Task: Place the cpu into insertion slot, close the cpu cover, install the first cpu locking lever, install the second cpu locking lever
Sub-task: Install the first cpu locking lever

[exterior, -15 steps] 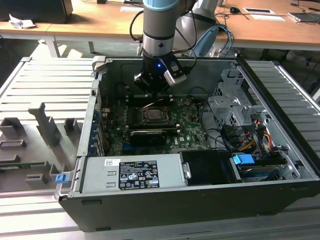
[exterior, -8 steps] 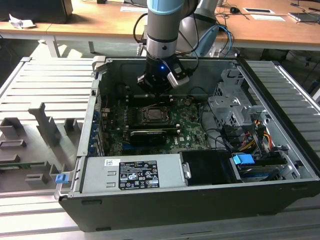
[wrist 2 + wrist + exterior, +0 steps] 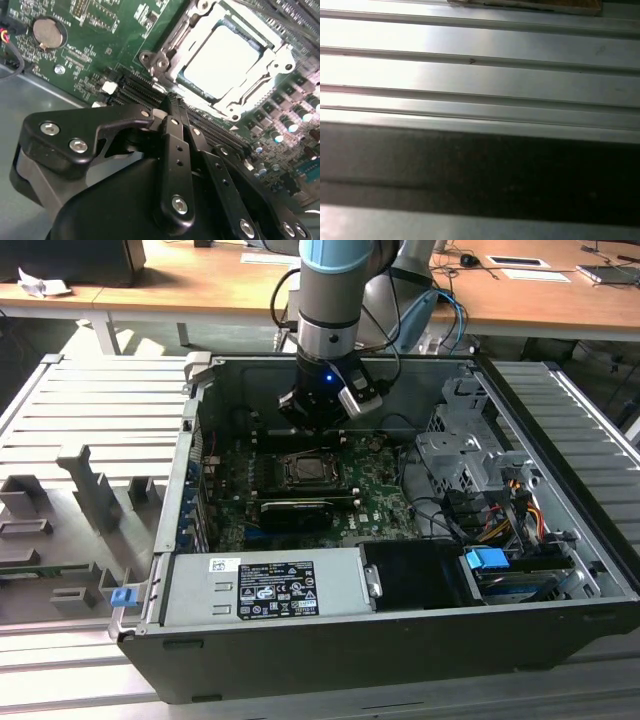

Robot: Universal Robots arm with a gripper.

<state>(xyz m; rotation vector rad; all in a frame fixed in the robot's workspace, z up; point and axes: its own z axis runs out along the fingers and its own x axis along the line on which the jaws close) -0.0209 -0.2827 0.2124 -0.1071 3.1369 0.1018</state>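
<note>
In the second wrist view the cpu [image 3: 220, 56] lies in the insertion slot [image 3: 197, 92], its pale face bright under the light. The silvery cpu cover [image 3: 252, 95] lies down flat around it like a frame. My gripper [image 3: 172, 102] is shut with nothing between its black fingers. Its tips hang just short of the socket's near rim, over the long black slots. In the exterior view the gripper [image 3: 318, 418] hangs inside the open computer case, just behind the insertion slot [image 3: 305, 470] on the green board. Whether the locking levers are latched I cannot tell.
Long black card slots [image 3: 142, 90] run beside the socket, and a coin battery [image 3: 48, 32] sits on the board. The case holds a grey power supply [image 3: 265, 585], a drive cage [image 3: 465, 455] and cables [image 3: 500, 515]. A ribbed grey metal table [image 3: 480, 70] surrounds the case.
</note>
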